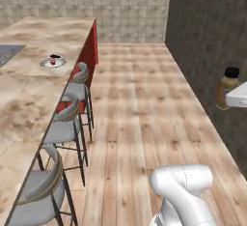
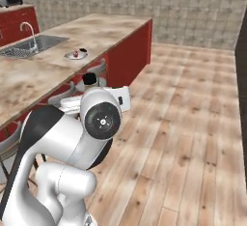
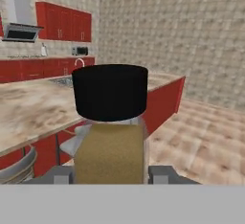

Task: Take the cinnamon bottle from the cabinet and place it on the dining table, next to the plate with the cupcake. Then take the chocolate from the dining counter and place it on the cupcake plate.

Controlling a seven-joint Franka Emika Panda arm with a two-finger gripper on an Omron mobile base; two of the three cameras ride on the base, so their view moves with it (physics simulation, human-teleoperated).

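Clamped on the cinnamon bottle (image 3: 111, 137), the tool (image 3: 111, 175): fingers pressed against both sides of the tan body, black cap on top, bottle upright. Held so probably to keep it steady while carried, and ready to be set down standing. Seen in the left base view at the right edge, bottle (image 1: 228, 86) up in the air over the wooden floor, well apart from the marble surface (image 1: 29, 90). Far on this surface, the small grey plate (image 1: 52, 63) with the cupcake (image 1: 54, 58) on it, not yet reached. In the right base view a small dark block just beside the plate, perhaps the chocolate (image 2: 83, 50); too small to tell surely. Grey stools (image 1: 67, 123) lined along the near edge, so an approach from above seems needed.
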